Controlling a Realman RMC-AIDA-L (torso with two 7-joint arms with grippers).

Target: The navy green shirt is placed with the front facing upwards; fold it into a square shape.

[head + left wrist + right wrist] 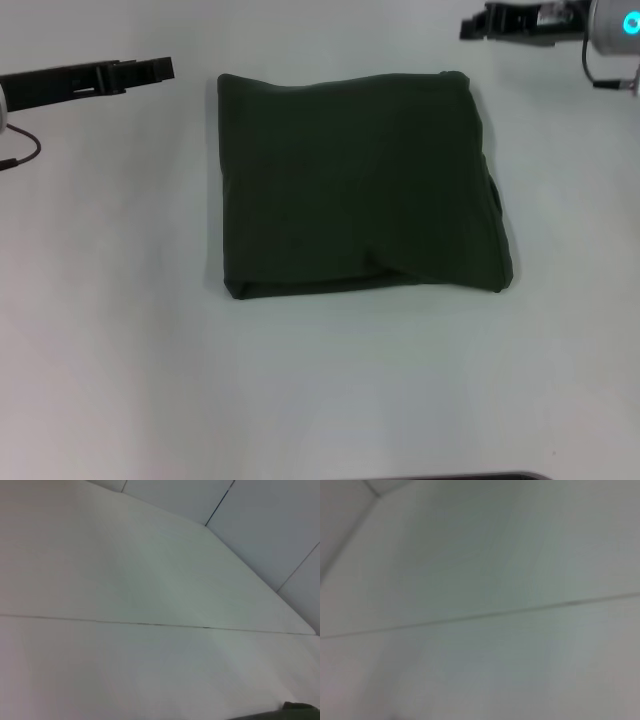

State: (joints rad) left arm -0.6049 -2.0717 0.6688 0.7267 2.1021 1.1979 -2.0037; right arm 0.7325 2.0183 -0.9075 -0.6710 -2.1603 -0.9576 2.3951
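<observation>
In front of you, the dark olive-green cotton shirt [355,185] lies folded into a roughly square, soft-edged packet in the middle of the flat, matte white table [320,390]. Its top face is plain, with no lettering or collar showing. The cloth looks thick and slightly puffy, with gentle ripples along the far edge and a shallow crease running toward the near right part. Along the near edge you can see the layers stacked, with a fold lip showing from the near-left corner across to about the middle. The right side is less tidy: a darker under-layer bulges out past the top layer, so that edge slants outward toward the near right corner. The left edge is straight and clean.

Your left gripper [160,68] sits at the far left, a long black bar-like shape lying nearly level, its tip pointing at the shirt's far-left corner but apart from it; its fingers are partly open, holding nothing. A thin dark cable [25,152] loops beside that arm at the left edge.

Your right gripper [470,27] is at the far right corner of the head view, black, with a glowing cyan ring on the grey wrist housing behind it. It is near the shirt's far-right corner without touching, and its fingers are shut.

The left wrist view shows pale tabletop with a thin dark seam line [150,624] and a sliver of green cloth at one corner. The right wrist view shows only blurred white surface and a similar seam.
</observation>
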